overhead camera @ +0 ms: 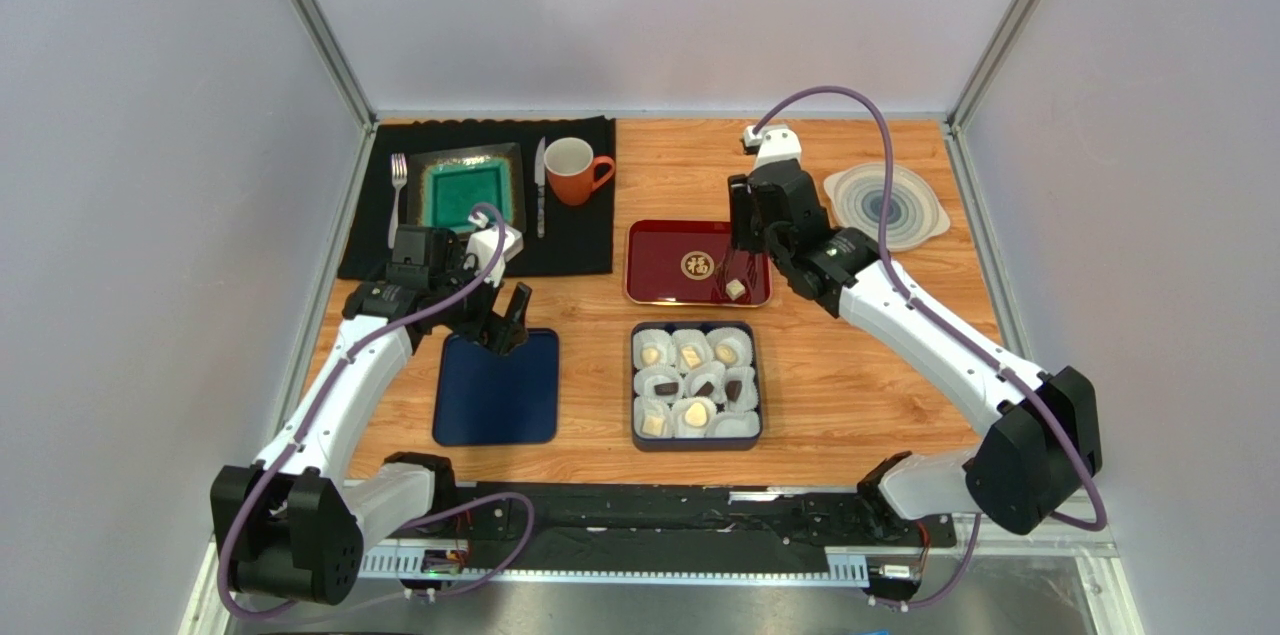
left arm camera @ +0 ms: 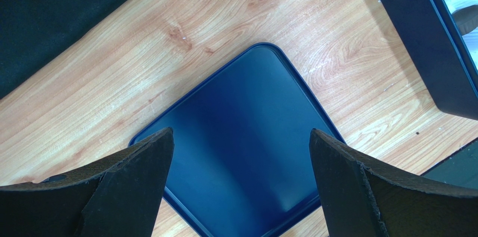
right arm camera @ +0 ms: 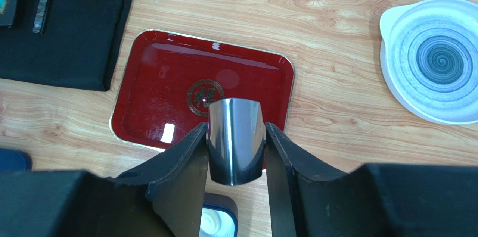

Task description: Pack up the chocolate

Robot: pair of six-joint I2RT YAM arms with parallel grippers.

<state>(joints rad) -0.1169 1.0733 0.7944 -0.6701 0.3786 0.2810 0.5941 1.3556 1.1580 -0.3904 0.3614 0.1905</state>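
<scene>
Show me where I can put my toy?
Bare wood lies right of the box and beyond the red tray. The blue lid is bare under the left gripper. Crowded: the black mat and the box.

The surface [overhead camera: 842,185] showed smooth, pale wood grain. The red tray [right arm camera: 168,80] was glossy; the blue lid [left arm camera: 247,153] was smooth with a soft sheen. The mat [right arm camera: 67,41] was matt black cloth. The curved piece [right arm camera: 235,136] seemed polished metal. The left end effector [left arm camera: 241,136] had matt, rough-edged fingers [left arm camera: 129,186].
</scene>
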